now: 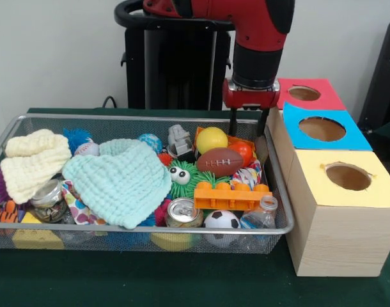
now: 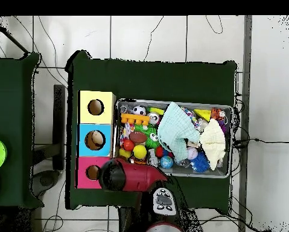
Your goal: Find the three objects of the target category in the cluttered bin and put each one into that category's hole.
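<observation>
The wire mesh bin (image 1: 277, 192) is full of toys and cloths; it also shows in the overhead view (image 2: 171, 101). A white polka-dot fabric piece (image 1: 77, 210) peeks out under the mint waffle cloth (image 1: 118, 179), beside a glass jar (image 1: 46, 199). Another patterned piece (image 1: 247, 175) lies near the toy football (image 1: 219, 161); I cannot tell whether it is fabric. My gripper (image 1: 250, 131) hangs open and empty over the bin's far right corner. The yellow-topped hole (image 1: 348, 176) (image 2: 96, 107) is in the nearest box. In the overhead view the arm (image 2: 125, 175) hides the gripper.
Blue-topped hole (image 1: 321, 129) and red-topped hole (image 1: 304, 93) lie behind the yellow one. A cream waffle cloth (image 1: 32, 163) lies at the bin's left. An orange brick (image 1: 224, 195), a can (image 1: 183, 212), a soccer ball (image 1: 222, 220) and a bottle (image 1: 262, 214) crowd the front right.
</observation>
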{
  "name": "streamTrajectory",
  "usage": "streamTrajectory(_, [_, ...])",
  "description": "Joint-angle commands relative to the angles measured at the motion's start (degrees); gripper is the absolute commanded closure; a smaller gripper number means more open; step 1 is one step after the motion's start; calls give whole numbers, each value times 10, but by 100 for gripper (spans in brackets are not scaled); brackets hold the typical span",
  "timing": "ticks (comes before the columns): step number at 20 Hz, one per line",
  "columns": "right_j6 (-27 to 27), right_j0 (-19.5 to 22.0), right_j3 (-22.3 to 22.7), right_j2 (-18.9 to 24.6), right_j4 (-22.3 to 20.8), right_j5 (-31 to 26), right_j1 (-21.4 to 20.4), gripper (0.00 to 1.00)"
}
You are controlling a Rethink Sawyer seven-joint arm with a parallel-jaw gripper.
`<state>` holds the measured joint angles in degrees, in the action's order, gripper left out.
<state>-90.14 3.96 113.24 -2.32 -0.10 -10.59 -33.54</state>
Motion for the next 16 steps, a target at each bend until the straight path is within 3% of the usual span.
streamTrajectory(1, [-66,8,-104,10,9,-46,53,0])
streamTrajectory(8, [-60,27,-108,23,-6,-9,67,0])
streamTrajectory(16, [-54,40,-111,42,1,-40,43,0])
